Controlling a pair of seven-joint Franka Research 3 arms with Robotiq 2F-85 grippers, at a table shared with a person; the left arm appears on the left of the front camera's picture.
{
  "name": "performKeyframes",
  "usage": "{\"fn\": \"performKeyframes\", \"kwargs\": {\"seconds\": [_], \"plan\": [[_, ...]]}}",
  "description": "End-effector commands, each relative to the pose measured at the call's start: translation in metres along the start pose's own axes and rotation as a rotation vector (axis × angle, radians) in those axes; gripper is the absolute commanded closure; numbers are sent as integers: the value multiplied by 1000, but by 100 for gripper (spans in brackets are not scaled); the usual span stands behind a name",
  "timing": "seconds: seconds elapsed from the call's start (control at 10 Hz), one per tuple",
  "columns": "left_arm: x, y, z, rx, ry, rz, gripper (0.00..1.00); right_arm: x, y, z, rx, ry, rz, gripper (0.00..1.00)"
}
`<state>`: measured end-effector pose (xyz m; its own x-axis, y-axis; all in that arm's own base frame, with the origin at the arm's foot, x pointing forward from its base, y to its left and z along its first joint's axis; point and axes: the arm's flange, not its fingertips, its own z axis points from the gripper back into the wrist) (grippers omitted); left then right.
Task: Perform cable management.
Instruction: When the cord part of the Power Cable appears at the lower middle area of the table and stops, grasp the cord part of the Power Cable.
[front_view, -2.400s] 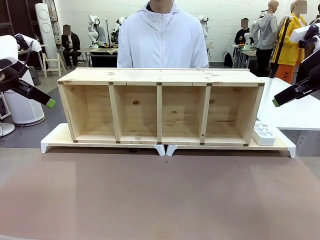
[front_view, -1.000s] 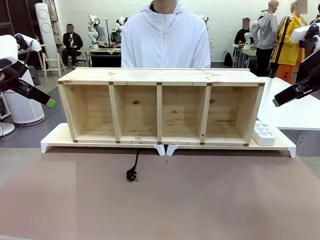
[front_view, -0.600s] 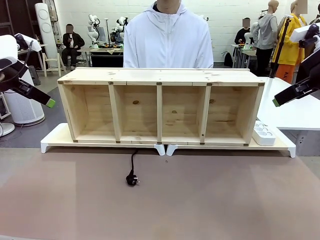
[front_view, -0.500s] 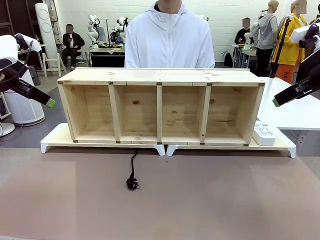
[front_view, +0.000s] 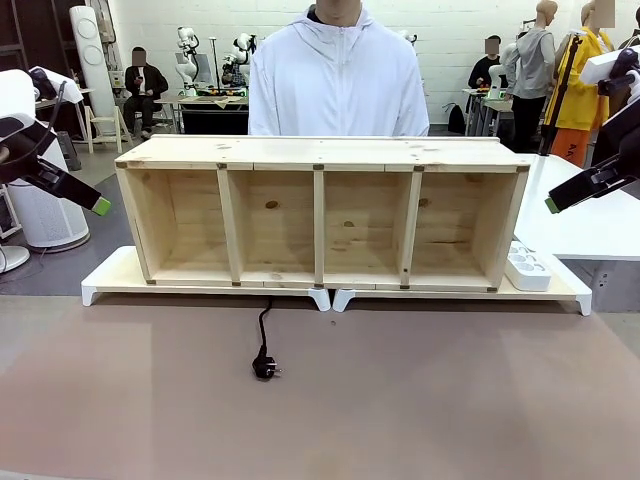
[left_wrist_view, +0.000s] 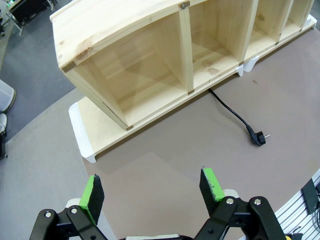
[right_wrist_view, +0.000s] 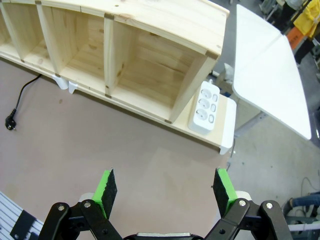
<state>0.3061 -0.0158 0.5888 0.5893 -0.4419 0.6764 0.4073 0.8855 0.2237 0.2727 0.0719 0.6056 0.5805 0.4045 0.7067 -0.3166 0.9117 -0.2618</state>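
A thin black cable (front_view: 263, 330) comes out from under the white stand and runs toward me over the brown table, ending in a small round plug (front_view: 264, 368). The left wrist view has the cable (left_wrist_view: 231, 107) and its plug (left_wrist_view: 259, 138) at the right. In the right wrist view the plug (right_wrist_view: 10, 123) lies at the far left. My left gripper (left_wrist_view: 150, 189) hangs open, high off the table's left side, with nothing between its green pads. Its green tip (front_view: 101, 206) also shows at the left of the front view. My right gripper (right_wrist_view: 166, 189) is open and empty too, high at the right, with its tip (front_view: 551, 204) showing in the front view.
A wooden shelf (front_view: 320, 153) with several open compartments stands on white stands (front_view: 110, 275) across the table's far half. A white power strip (front_view: 527, 268) lies at the shelf's right end. A person in a white hooded jacket (front_view: 335, 80) stands behind the shelf. A white side table (front_view: 580, 220) sits at right.
The cable was absent at first, then its plug end slid out from under the stand toward me. Both arms have stayed still.
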Motion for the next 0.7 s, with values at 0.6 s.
{"fn": "performKeyframes", "kwargs": {"seconds": [0.6], "plan": [[0,0,0,0,1,3,0,48,52,-61,242,71,171,0]]}}
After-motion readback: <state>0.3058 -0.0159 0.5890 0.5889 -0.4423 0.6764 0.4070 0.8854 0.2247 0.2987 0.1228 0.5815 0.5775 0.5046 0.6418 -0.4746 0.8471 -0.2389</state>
